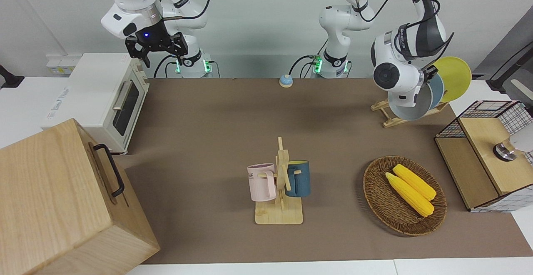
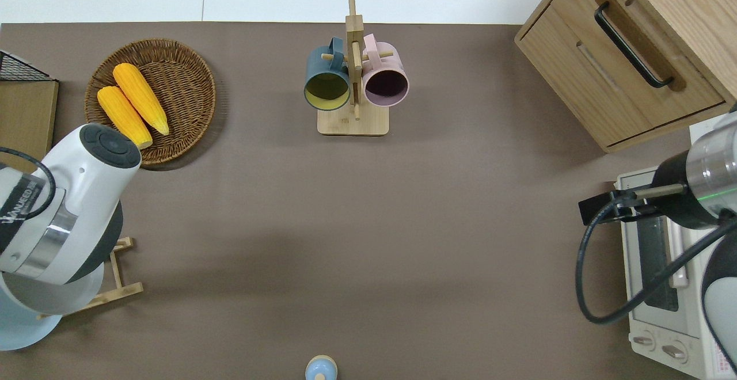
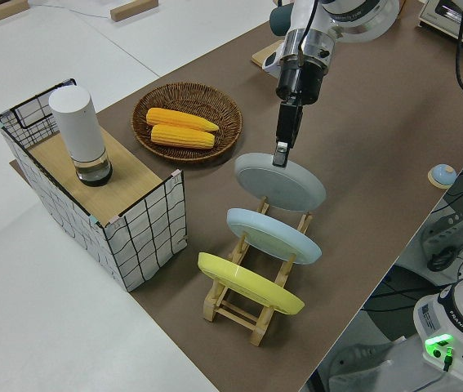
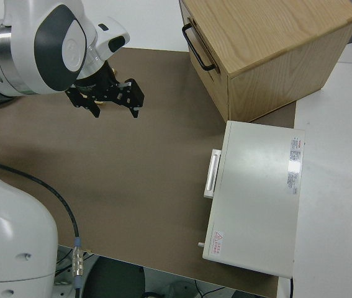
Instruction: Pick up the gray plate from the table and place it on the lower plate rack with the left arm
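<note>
The gray plate (image 3: 284, 184) stands tilted in the slot of the lower plate rack (image 3: 251, 314) that is farthest from the robots, next to the sky-blue plate (image 3: 273, 235) and the yellow plate (image 3: 250, 283). My left gripper (image 3: 282, 153) comes in at a slant, more level than downward, and is shut on the gray plate's upper rim. In the front view the arm covers most of the gray plate (image 1: 410, 109); the rack (image 1: 389, 121) shows under it. In the overhead view the arm hides the gripper, and the plate's edge (image 2: 54, 305) and the rack's end (image 2: 118, 265) show. My right gripper (image 1: 156, 52) is parked and open.
A wicker basket (image 1: 377, 196) with two corn cobs lies farther from the robots than the rack. A wire-sided box (image 3: 145, 233) with a white cylinder stands beside the rack. A mug tree (image 1: 280, 183), a wooden cabinet (image 1: 62, 200), a toaster oven (image 1: 104, 100) and a small blue bell (image 1: 285, 81) are also on the table (image 1: 208, 121).
</note>
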`<action>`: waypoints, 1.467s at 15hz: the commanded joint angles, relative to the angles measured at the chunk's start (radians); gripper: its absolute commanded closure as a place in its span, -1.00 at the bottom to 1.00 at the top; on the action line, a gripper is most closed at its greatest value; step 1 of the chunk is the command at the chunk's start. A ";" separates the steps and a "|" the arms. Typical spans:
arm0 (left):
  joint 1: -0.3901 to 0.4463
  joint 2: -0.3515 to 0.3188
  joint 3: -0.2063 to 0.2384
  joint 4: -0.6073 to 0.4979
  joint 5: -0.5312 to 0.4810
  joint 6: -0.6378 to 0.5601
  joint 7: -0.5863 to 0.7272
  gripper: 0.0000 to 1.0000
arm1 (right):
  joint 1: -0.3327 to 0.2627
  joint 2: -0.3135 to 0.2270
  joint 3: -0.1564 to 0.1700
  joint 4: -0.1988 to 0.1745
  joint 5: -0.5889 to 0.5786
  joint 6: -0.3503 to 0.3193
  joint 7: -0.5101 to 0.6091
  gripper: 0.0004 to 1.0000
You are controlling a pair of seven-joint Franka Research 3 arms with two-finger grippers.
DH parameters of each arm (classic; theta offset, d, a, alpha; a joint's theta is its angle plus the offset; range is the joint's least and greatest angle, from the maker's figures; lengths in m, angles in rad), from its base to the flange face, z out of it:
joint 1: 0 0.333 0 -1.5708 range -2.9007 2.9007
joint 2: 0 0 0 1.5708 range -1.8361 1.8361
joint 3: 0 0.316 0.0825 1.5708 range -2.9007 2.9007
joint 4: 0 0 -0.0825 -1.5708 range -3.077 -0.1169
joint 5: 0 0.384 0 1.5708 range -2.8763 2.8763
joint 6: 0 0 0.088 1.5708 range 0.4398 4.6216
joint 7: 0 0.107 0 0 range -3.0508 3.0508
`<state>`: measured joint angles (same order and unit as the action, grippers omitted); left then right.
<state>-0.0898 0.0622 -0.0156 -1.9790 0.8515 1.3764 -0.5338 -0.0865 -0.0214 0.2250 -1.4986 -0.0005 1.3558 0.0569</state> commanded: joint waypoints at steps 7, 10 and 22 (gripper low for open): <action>-0.053 0.053 -0.012 -0.058 0.014 -0.076 -0.189 1.00 | -0.015 -0.005 0.007 0.006 0.004 -0.015 -0.003 -0.97; -0.053 0.065 -0.018 -0.067 0.002 -0.073 -0.199 1.00 | -0.015 -0.005 0.007 0.006 0.004 -0.015 -0.003 -0.98; -0.053 0.030 -0.021 0.090 -0.293 0.000 -0.175 -1.00 | -0.015 -0.005 0.007 0.006 0.004 -0.015 -0.003 -0.97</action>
<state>-0.1293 0.1242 -0.0456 -1.9621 0.6648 1.3587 -0.7113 -0.0865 -0.0214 0.2250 -1.4986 -0.0005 1.3558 0.0569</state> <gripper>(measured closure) 0.176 0.009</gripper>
